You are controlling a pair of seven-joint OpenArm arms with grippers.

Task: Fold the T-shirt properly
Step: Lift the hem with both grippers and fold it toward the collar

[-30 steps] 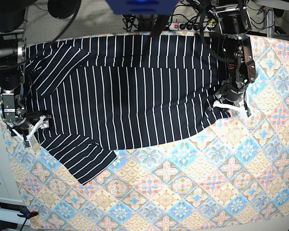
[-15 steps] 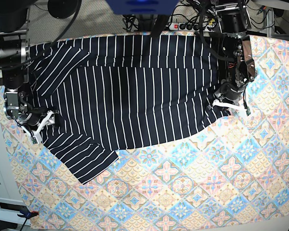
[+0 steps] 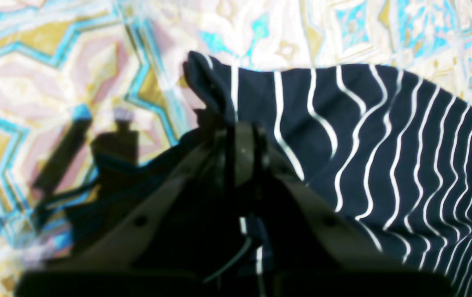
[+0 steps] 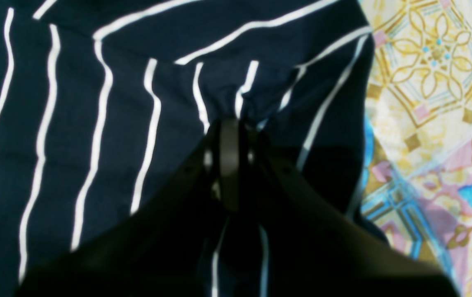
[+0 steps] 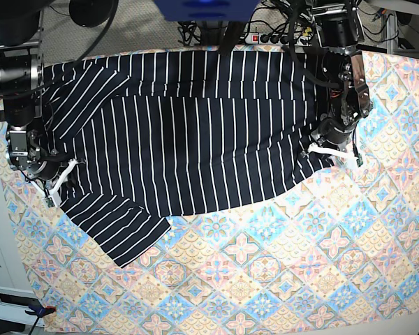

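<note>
right pincer [image 5: 64,174] now clamped on T-shirt [image 5: 195,139]

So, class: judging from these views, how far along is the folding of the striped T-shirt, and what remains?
Done: the T-shirt lies spread on the tablecloth, its far long edge already folded over. In hand: the left gripper is shut on the cloth at one end, and the right gripper is shut on a bunched pinch at the other end. Left: the main folds; one sleeve lies spread out.
</note>
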